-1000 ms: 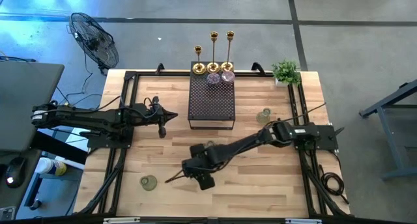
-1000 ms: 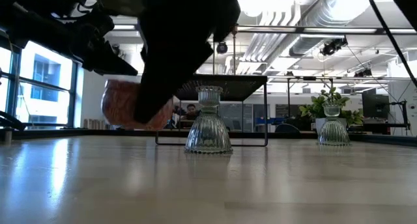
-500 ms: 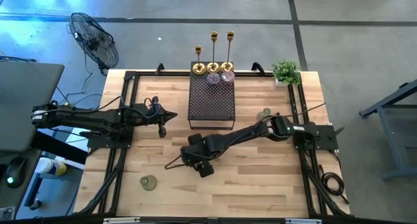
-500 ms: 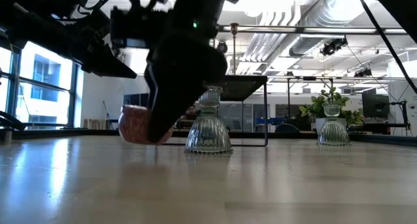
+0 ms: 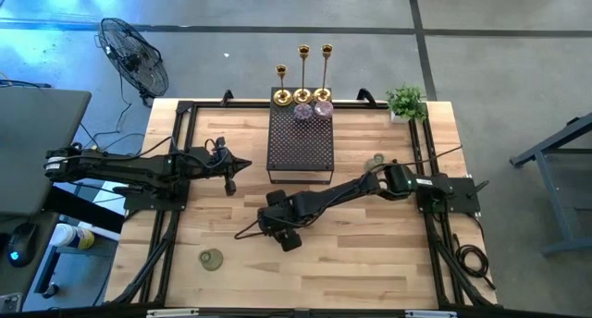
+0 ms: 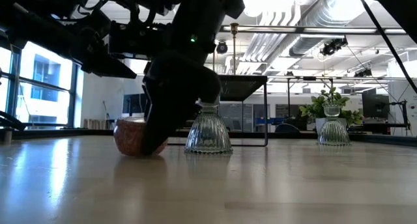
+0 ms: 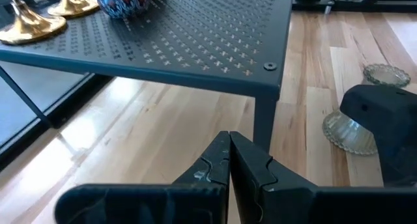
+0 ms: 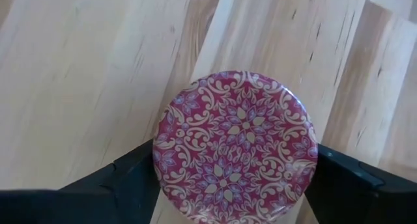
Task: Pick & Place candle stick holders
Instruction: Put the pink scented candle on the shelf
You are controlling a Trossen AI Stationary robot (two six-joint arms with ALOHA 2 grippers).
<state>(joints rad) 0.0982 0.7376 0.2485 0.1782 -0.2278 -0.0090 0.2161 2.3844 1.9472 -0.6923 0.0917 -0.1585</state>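
Item one: your right gripper (image 5: 277, 227), below the centre of the high view, reaches from the right edge of the desk (image 5: 370, 253) toward its middle. Its fingers (image 8: 130, 168) stand wide on either side of a pink-patterned glass cup (image 8: 236, 144). In the low view that cup (image 6: 132, 137) sits at left of centre, down on the desk surface behind the dark gripper. You cannot tell whether the fingers press its sides or stand just clear of them.

Item two: your left gripper (image 5: 235, 165), at left of centre in the high view, waits beside the black mesh stand (image 5: 301, 142) with its fingers (image 7: 225, 162) fully closed on nothing.

Item three: three gold candlesticks (image 5: 303, 76) stand in a row at the upper end of the stand, the left one shorter.

Item four: two purple glass cups (image 5: 313, 109) rest on the stand just below them.

Item five: clear ribbed glass cups. One stands at centre of the low view (image 6: 208, 129), just right of the pink cup. Another stands at far right (image 6: 333, 126). In the high view you find one at lower left of the desk (image 5: 211, 259) and one right of the stand (image 5: 375, 162).

Item six: a small potted plant (image 5: 405, 103) occupies the desk's upper right corner.
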